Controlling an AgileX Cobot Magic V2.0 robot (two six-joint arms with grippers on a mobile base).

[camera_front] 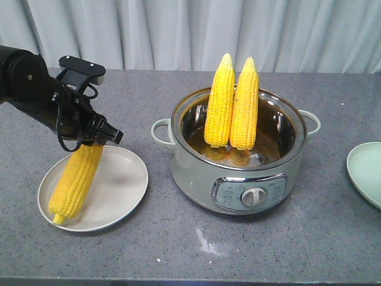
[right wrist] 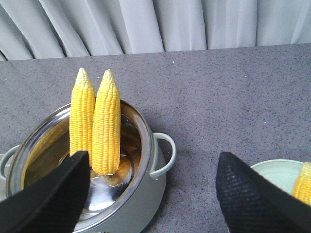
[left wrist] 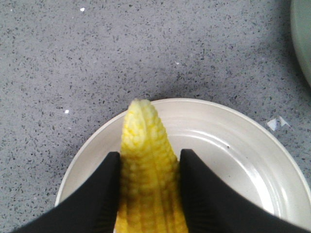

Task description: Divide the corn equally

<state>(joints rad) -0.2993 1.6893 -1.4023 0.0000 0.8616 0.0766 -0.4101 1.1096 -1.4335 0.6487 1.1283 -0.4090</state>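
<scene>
left tool (left wrist: pixel 150 164) clenched on one corn cob (camera_front: pixel 76 182) tilted tip-down over white plate (camera_front: pixel 122 190) at 9 o'clock of pot (camera_front: pixel 196 179), two cobs (camera_front: pixel 220 101) upright inside pot, right tool (right wrist: pixel 153 160) released, fourth cob (right wrist: pixel 303 183) on green plate (right wrist: pixel 272 172) at 3 o'clock on tabletop (camera_front: pixel 178 250).

Four yellow cobs (camera_front: pixel 219 101) (camera_front: pixel 244 107) (camera_front: pixel 76 182) (right wrist: pixel 303 183), two upright

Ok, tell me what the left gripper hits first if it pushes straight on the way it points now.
The bright yellow corn cob clamped in the left gripper leads, so its pointed tip would press into the round cream plate, near the rim. It may already be touching; depth is unclear.
</scene>
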